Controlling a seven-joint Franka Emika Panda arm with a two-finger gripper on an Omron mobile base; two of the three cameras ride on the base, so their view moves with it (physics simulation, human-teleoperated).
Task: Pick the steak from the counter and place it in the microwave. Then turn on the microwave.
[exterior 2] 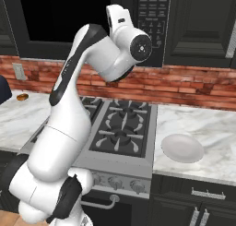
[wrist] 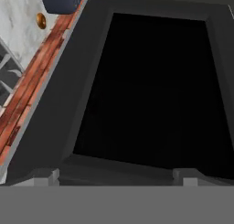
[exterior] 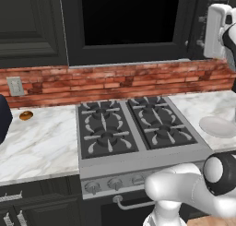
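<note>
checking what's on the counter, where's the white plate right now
The white plate sits on the marble counter just right of the stovetop, near the counter's front edge; the left base view shows it at its right edge.

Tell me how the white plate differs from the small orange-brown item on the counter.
The white plate is wide, flat and pale; the orange-brown item is much smaller, rounded and dark-toned. The plate lies right of the stovetop near the counter's front edge; the item lies left of it, back by the brick wall. Both rest on the marble counter.
</note>
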